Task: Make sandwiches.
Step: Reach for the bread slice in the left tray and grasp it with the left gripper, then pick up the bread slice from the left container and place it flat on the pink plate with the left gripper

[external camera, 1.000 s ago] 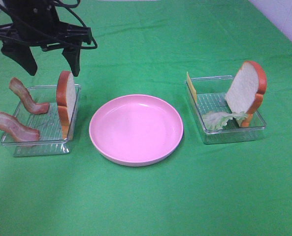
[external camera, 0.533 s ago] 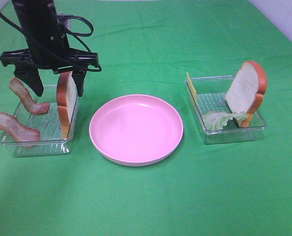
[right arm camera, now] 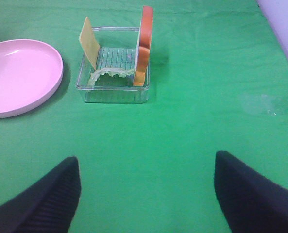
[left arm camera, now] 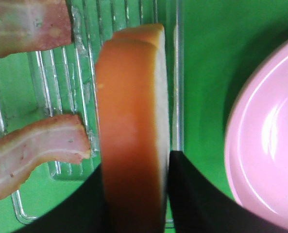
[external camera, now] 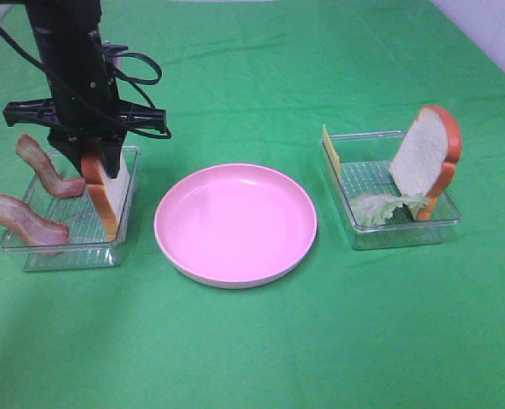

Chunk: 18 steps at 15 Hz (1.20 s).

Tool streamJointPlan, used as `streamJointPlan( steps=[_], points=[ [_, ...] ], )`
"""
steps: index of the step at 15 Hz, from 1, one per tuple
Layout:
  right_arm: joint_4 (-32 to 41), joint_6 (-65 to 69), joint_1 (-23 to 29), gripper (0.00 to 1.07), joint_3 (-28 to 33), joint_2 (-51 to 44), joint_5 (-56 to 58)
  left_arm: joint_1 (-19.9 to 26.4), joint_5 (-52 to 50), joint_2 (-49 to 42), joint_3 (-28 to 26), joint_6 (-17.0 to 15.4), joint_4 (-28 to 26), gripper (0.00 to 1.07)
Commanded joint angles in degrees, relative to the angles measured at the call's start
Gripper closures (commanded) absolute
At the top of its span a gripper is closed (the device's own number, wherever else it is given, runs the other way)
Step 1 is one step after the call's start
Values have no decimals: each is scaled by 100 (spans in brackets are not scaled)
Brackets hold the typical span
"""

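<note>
Left tool point(external camera: 99, 164) pinches the upright bread slice point(left arm camera: 129, 121) at the left tray's point(external camera: 31, 256) right wall — its wrist view shows fingers point(left arm camera: 194, 199) pressing both faces. Right tool point(right arm camera: 146, 162), spread, shows in no view.

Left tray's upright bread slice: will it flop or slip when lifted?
Probably stiff: the bread slice stands on edge unbent. Its surface looks smooth, so it might slip or swing in the left hand.

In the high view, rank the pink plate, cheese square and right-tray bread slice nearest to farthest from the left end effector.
1. Pink plate, centre, right of the left end effector.
2. Cheese square, right tray's left wall.
3. Bread slice, right tray's right side.
</note>
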Motion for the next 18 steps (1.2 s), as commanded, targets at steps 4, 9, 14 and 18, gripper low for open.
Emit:
streamJointPlan(
  steps=[4, 9, 14, 18],
  points=[
    [-23, -57, -23, 35, 11, -29, -46, 17, 57, -115, -23, 6, 52, 107],
    [-23, -57, -23, 35, 11, -29, -46, 17, 23, -957, -149, 521, -80, 107],
    [-17, -57, -23, 35, 11, -29, -46, 504, -441, -1146, -143, 1329, -1026, 107],
    [-23, -57, -23, 35, 11, -29, -46, 882, -802, -825, 155, 2997, -3782, 107]
  ],
)
